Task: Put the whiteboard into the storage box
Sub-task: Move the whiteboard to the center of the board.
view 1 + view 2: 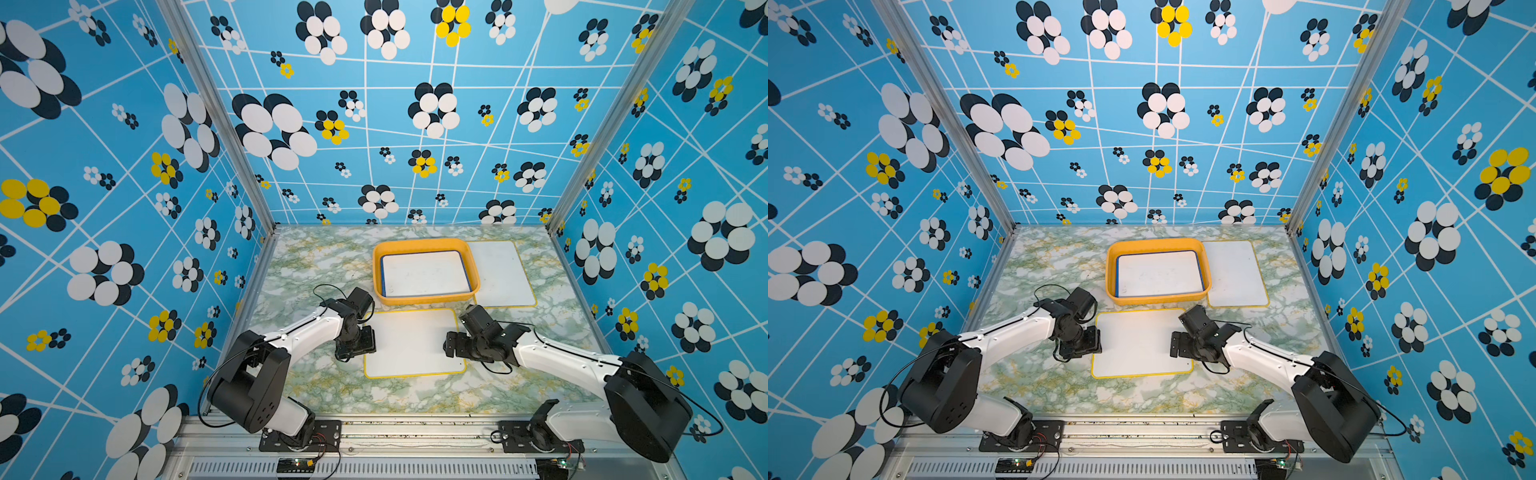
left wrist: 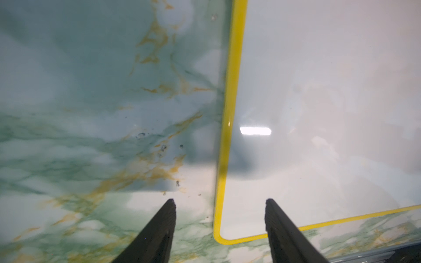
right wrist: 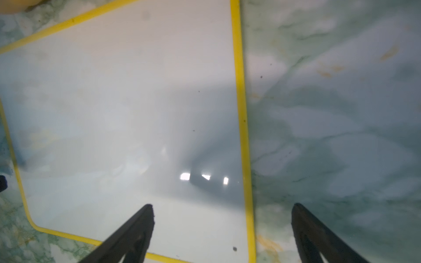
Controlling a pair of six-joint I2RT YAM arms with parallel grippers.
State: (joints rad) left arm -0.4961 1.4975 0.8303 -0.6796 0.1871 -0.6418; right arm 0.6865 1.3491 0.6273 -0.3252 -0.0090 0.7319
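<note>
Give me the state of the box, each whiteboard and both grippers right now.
storage box: upright, holding one whiteboard.
blue-framed whiteboard: lying flat inside the storage box.
near yellow-framed whiteboard: flat on the table, outside the box, between the grippers.
far yellow-framed whiteboard: flat on the table beside the box.
left gripper: open, astride the near whiteboard's edge.
right gripper: open, astride its opposite edge.

White-shelled arms (image 1: 299, 332) with black joint housings (image 1: 249, 390), looping black cables (image 1: 328, 286), screw-dotted black base plates (image 1: 328, 432), ribbed dark pincer fingers (image 2: 159, 232)
</note>
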